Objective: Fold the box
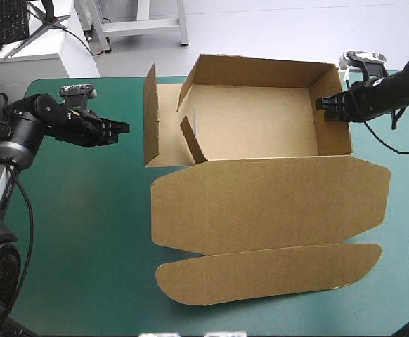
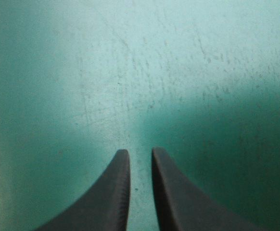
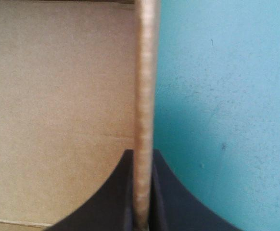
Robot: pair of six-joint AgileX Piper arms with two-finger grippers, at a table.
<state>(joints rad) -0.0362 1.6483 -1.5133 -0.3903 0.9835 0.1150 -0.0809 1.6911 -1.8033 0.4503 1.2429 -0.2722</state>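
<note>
Box (image 1: 261, 119): brown board, partly raised into an open tray. It sits on the far half of the worktop, right of centre.
Back wall (image 1: 261, 72): upright along the far side.
Right wall (image 1: 336, 137): upright, its top edge pinched by the right jaws.
Outer left flap (image 1: 150, 116): stands upright at the box's left end.
Inner left flap (image 1: 192, 142): shorter, inside the tray, angled inward and not square with the walls.
Lid (image 1: 268, 203): flat on the cover, spreading from the tray toward the near edge.
Tuck flap (image 1: 268, 275): flat, joined to the lid's near side, with rounded ends.
Right jaws: reach in from the right and are all but closed on the right wall, one black finger (image 3: 123, 197) on each face. In the right wrist view the board's edge (image 3: 146, 72) runs straight up between them, with brown board on one side and teal-green cover on the other.
Left jaws: held well above bare cover, just to the left of the box and pointing toward it. The black fingers (image 2: 113, 197) are nearly together, only a thin slit between them, and hold nothing.
Worktop (image 1: 85, 232): teal-green cover.
</note>
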